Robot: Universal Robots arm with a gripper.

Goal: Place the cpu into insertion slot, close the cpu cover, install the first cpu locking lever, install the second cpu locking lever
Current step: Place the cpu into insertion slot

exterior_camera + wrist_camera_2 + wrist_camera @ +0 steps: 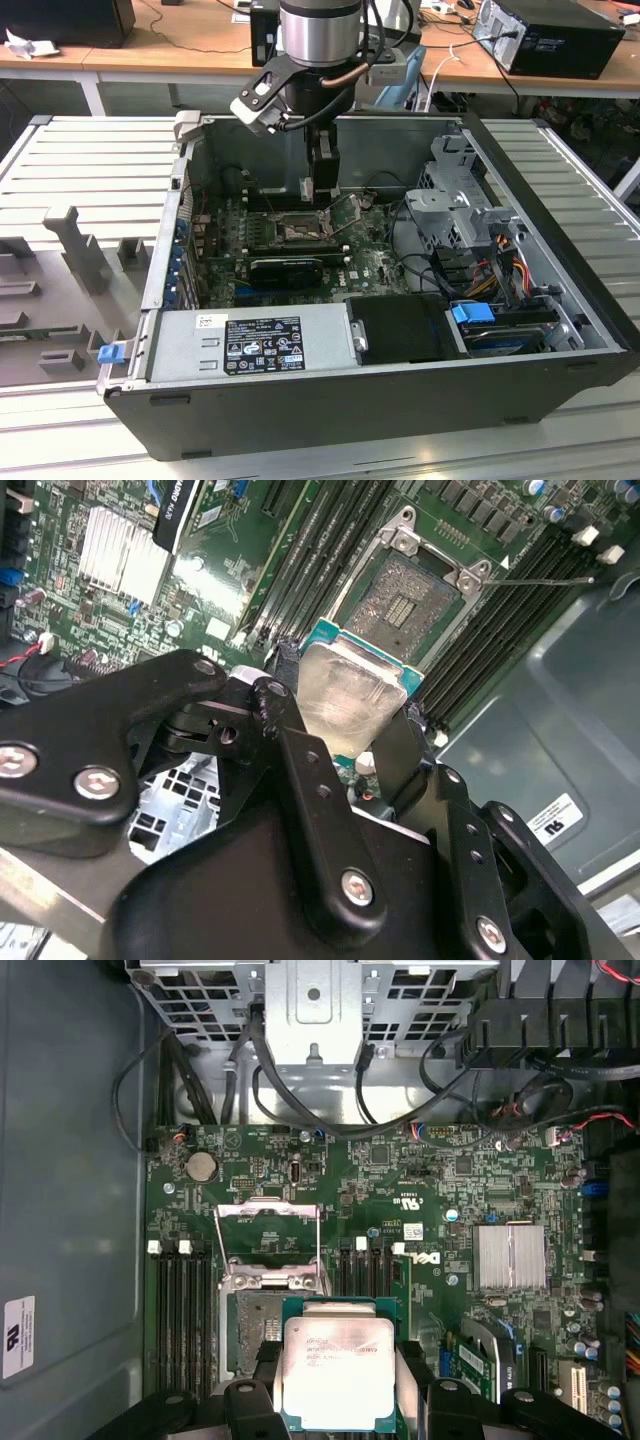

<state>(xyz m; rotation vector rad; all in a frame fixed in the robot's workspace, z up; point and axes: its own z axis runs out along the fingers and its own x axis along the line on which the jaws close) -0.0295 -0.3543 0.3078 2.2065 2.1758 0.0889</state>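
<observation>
The open computer case [350,400] holds a green circuit board [450,1180] around the insertion slot [250,1335]. The gripper [345,705] hangs over the insertion slot, clamped on two opposite edges of the cpu [335,1370]. The cpu cover [268,1207] stands swung open at the slot's edge. The cpu sits above the slot's bare pin field, not seated.

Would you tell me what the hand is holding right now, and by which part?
The hand holds the cpu, pinched by two opposite side edges.
</observation>
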